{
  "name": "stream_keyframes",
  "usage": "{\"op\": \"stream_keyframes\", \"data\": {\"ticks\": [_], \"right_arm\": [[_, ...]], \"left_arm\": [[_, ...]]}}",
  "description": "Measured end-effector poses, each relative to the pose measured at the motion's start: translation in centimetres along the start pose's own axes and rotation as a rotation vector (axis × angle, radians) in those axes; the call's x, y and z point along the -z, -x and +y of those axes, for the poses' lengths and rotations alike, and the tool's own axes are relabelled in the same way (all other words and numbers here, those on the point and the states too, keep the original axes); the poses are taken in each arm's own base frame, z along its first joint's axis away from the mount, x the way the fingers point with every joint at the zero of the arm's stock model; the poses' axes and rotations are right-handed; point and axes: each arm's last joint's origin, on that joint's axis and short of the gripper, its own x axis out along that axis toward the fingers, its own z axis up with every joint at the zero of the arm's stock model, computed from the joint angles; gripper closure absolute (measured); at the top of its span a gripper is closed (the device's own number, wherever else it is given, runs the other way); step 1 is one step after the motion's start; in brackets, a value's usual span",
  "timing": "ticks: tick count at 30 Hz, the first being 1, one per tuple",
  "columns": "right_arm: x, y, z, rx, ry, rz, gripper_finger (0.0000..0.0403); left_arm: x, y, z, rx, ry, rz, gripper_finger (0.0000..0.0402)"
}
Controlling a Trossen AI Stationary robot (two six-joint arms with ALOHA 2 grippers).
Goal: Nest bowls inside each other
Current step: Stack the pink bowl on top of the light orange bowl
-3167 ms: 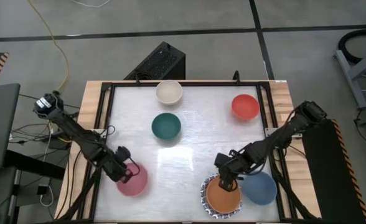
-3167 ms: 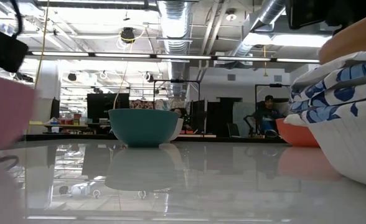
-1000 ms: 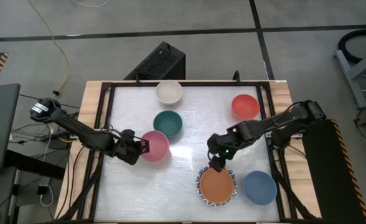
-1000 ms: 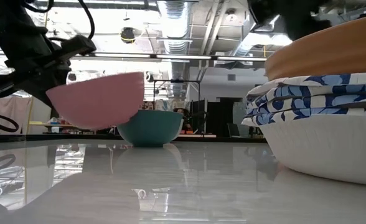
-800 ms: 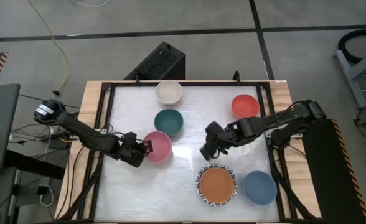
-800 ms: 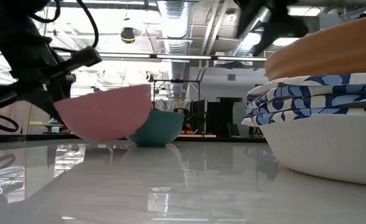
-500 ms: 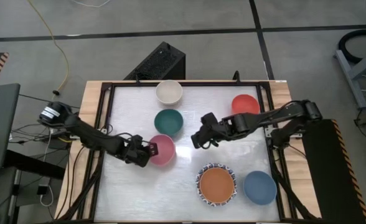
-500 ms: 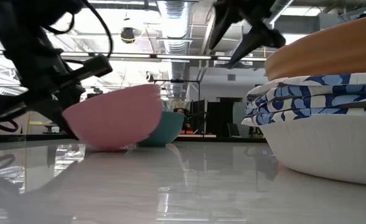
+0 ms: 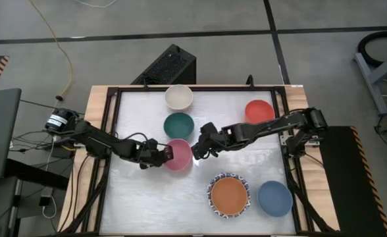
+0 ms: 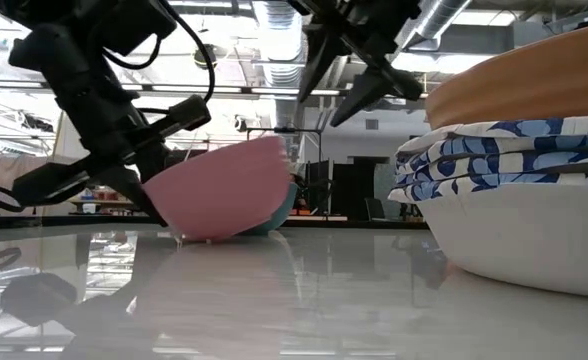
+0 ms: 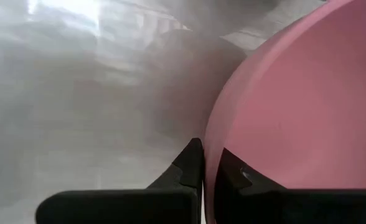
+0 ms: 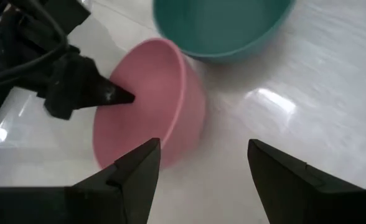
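The left gripper [image 9: 159, 156] pinches the rim of the pink bowl [image 9: 178, 155], jaws clamped on its wall, tilting it on the table [image 9: 141, 204] just beside the green bowl [image 9: 178, 126]. The right gripper [image 9: 198, 149], jaws spread wide and empty, hovers at the pink bowl's far side, apparently positioned to take it over.

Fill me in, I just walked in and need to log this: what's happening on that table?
The robot is nesting bowls. The left gripper is shut on the rim of the pink bowl, tilted near mid-table beside the dark green bowl. The right gripper hovers open next to the pink bowl. The orange bowl already sits in a blue-and-white patterned stack at the front; the blue bowl, red bowl and cream bowl stand separately.
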Motion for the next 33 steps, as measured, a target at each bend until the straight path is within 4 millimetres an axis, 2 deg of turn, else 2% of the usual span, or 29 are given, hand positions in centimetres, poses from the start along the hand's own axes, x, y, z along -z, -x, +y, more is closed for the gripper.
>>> {"op": "stream_keyframes", "data": {"ticks": [4, 8, 11, 14, 20, 28, 33], "right_arm": [[-0.6, -0.7, 0.9, -0.001, 0.044, -0.004, 0.0138], [-1.1, -2.4, 1.6, 0.015, 0.088, 0.032, 0.0138], [-1.2, -3.8, 1.9, 0.057, 0.115, 0.085, 0.0138], [-1.3, -4.3, 2.1, 0.112, 0.147, 0.123, 0.0138], [-1.4, -4.5, 2.4, 0.141, 0.165, 0.134, 0.0138], [-1.6, -4.4, 1.3, 0.238, 0.177, 0.146, 0.0139], [-1.6, -4.4, 1.3, 0.241, 0.178, 0.147, 0.0169]], "left_arm": [[-0.4, -0.1, -0.2, 0.006, 0.007, -0.011, 0.0401], [-0.5, -0.1, -0.7, 0.014, -0.023, -0.016, 0.0401], [-0.6, 0.1, -1.2, 0.009, -0.069, -0.029, 0.0401], [-0.7, 0.3, -1.8, 0.002, -0.108, -0.04, 0.0401], [-0.6, 0.8, -2.9, -0.002, -0.176, -0.08, 0.0401], [-0.5, 1.5, -4.4, 0.015, -0.256, -0.128, 0.0401], [-0.6, 1.8, -5.2, 0.035, -0.29, -0.148, 0.0401]]}}
